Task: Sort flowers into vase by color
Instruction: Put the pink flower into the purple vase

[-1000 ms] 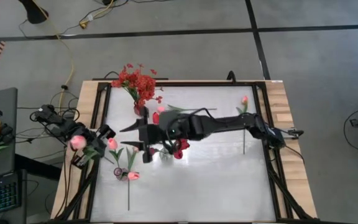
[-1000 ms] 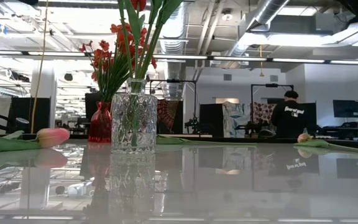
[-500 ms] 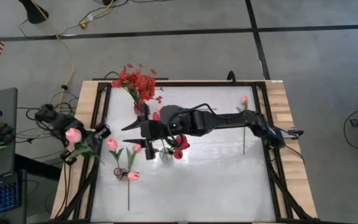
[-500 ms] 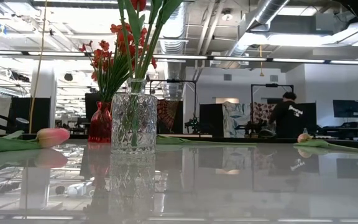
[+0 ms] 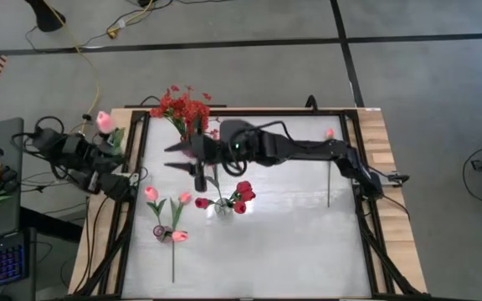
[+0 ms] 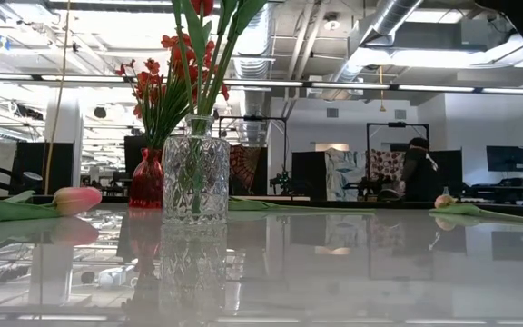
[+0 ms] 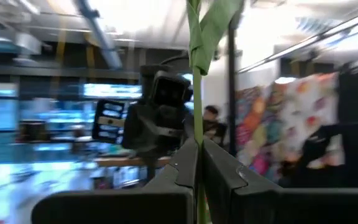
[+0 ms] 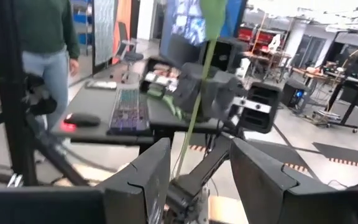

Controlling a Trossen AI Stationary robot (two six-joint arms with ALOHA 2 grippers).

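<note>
While the left end effector (image 7: 198, 152) is clamped shut on the green stem (image 7: 196, 74) of a pink tulip (image 5: 103, 119), it holds that flower upright beyond the left edge of the table (image 5: 291, 242), bud uppermost. The right end effector (image 5: 171, 158) hangs over the far left part of the table, just beside the red vase (image 6: 146, 180), its fingers half apart and empty. It points toward the left arm and is well apart from the held stem.

The red vase already carries the bushy red sprays (image 5: 182, 107), and the clear glass vase (image 6: 195, 168) near the middle holds red tulips (image 5: 243, 195). Two more pink tulips (image 5: 151, 193) stand in a small vase near the left edge, one lies flat beside it, and one more lies near the right edge (image 5: 330, 134).

This looks like the set-up for a hand-over, or for carrying the pink tulip in to its place. To do it well, the stem should be kept vertical and brought squarely between the right fingers, clear of the leaf. The right fingers should close lower on the stem before the left ones let go. The thin stem will bend and swing, so the move should be slow. It should also pass wide of the red sprays, which lean out near the right arm. I cannot tell which vase is meant for pink.
</note>
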